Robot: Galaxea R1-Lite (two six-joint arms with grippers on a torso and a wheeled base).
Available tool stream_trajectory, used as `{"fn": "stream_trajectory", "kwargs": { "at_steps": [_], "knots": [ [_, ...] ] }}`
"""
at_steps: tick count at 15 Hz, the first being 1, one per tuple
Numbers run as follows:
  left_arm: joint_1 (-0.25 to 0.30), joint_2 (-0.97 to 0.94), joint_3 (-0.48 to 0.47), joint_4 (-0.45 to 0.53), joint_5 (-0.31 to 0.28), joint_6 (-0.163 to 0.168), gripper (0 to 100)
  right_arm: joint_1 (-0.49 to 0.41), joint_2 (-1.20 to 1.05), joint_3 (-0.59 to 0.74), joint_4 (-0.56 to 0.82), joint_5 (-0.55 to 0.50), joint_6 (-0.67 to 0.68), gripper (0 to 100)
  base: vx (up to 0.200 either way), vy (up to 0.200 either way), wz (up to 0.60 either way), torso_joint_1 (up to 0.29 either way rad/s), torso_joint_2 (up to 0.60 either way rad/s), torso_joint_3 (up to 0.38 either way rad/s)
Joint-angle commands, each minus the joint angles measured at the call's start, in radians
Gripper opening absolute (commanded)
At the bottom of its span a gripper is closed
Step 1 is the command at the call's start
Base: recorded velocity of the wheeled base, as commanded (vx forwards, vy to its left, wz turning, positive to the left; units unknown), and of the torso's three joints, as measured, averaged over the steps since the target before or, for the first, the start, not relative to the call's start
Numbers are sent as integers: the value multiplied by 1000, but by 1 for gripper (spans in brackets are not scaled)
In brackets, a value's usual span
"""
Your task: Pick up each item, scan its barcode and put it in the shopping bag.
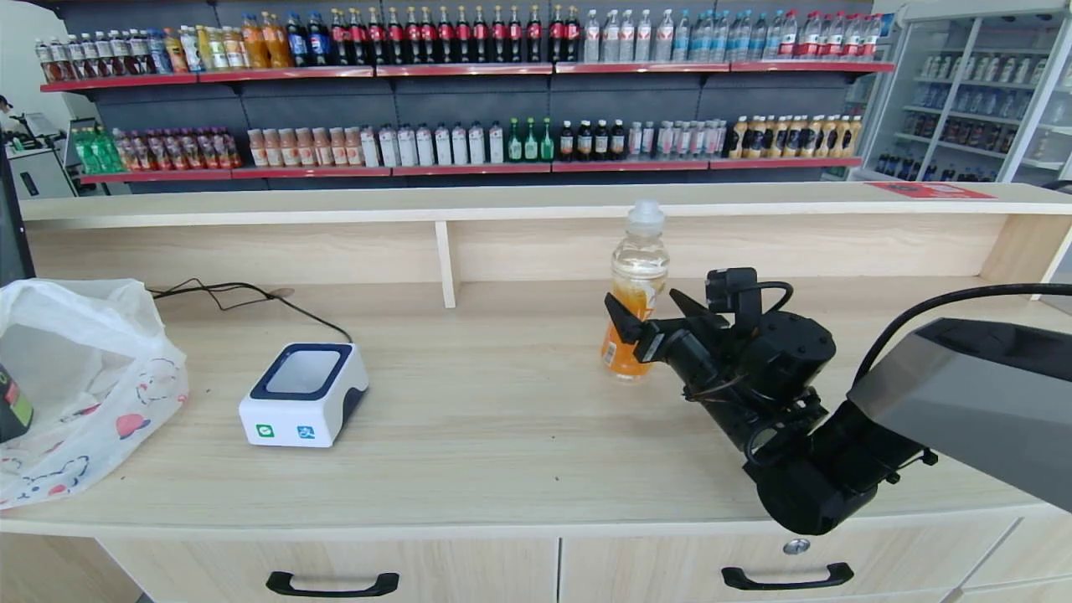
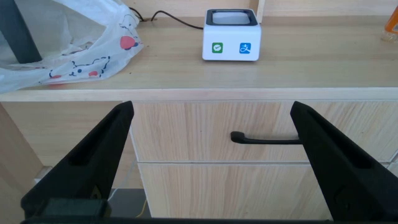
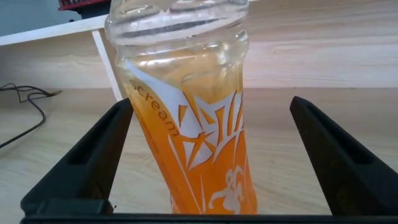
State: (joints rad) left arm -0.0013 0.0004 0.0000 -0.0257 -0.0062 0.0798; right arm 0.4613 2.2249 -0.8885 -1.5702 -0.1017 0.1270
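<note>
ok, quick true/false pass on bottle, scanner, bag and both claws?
1. The bottle stands upright on the counter. True.
2. The right claw is shut on the bottle. False: it is open, one finger on each side of the bottle, with a clear gap on one side.
3. The scanner sits between the bag and the bottle. True.
4. The left claw holds the scanner. False: it is open and empty, above the counter edge, facing the drawers.
5. The bag is empty. False: a dark item sits in it.
</note>
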Motion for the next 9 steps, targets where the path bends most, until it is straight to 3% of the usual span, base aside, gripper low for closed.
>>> {"fn": "stream_trajectory", "kwargs": {
  "at_steps": [1,9],
  "knots": [
    [0,0,0,0,0,0,100,-1,13,-21,-1,2,0,100,0,0,0,0,0,0],
    [0,0,0,7,0,-3,100,-3,15,-17,-1,8,0,100,0,0,0,0,0,0]
  ]
}}
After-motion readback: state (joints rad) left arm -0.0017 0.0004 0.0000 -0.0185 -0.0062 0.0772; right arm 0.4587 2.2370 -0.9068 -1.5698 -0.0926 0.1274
